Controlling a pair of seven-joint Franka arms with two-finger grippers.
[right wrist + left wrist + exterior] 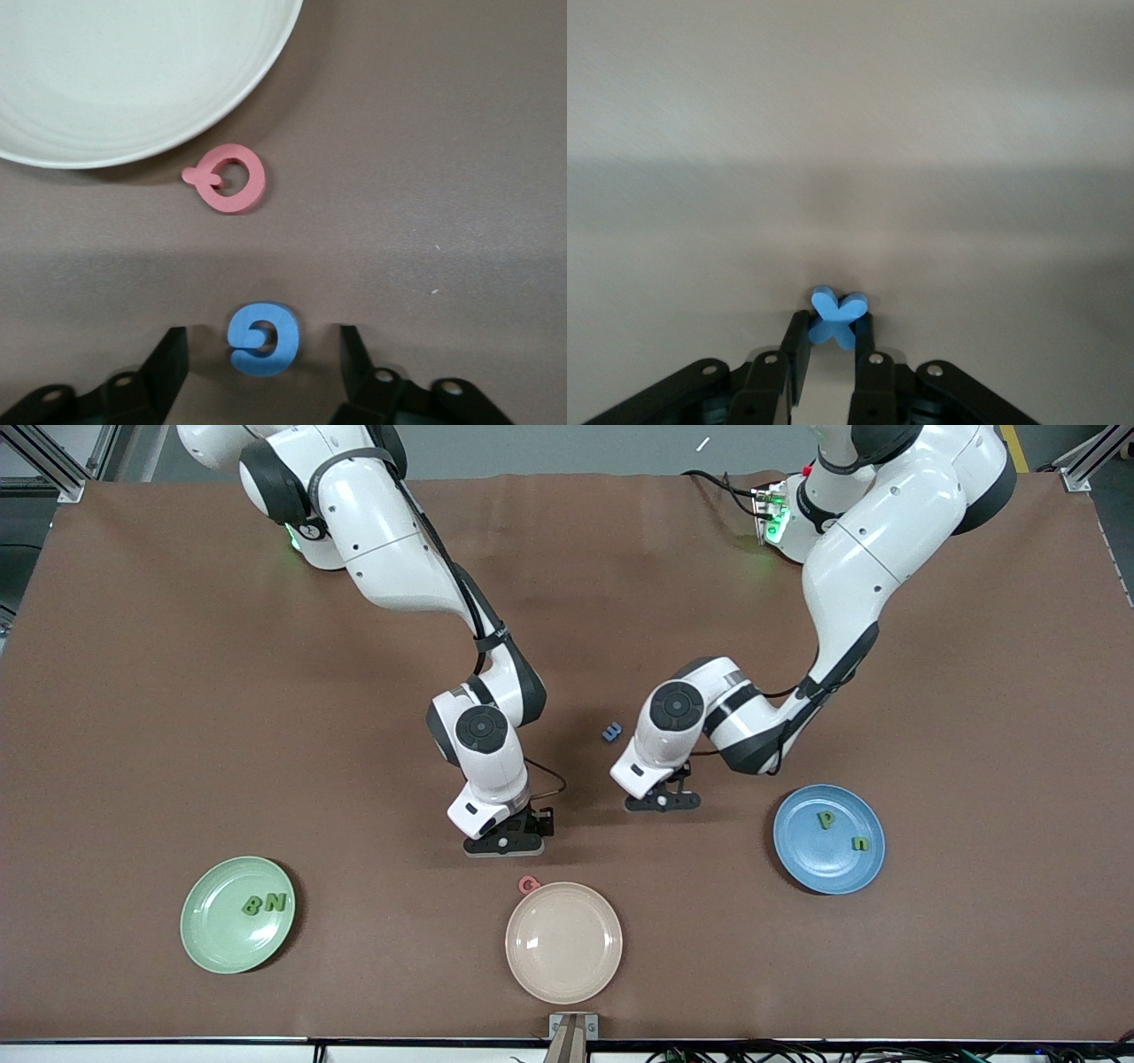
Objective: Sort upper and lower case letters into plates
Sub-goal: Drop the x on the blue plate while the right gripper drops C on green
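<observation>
My left gripper (pixel 833 320) is shut on a blue x (pixel 838 309), low over the table's middle (pixel 663 802). My right gripper (pixel 262 333) is open, its fingers on either side of a blue G (pixel 264 339) that lies flat on the table; in the front view the gripper (pixel 505 843) hides the G. A red capital (pixel 228 178) lies beside the cream-pink plate, also in the front view (pixel 529 884). A blue m (pixel 611 732) lies between the two arms. The pale green plate (pixel 213 939) holds B (pixel 252 906) and N (pixel 277 902). The blue plate (pixel 811 859) holds p (pixel 825 819) and n (pixel 859 843).
A cream-pink round plate (pixel 563 943) sits at the table's near edge, between the two dishes; its rim also shows in the right wrist view (pixel 133 80). The brown table (pixel 177 717) stretches wide toward both ends.
</observation>
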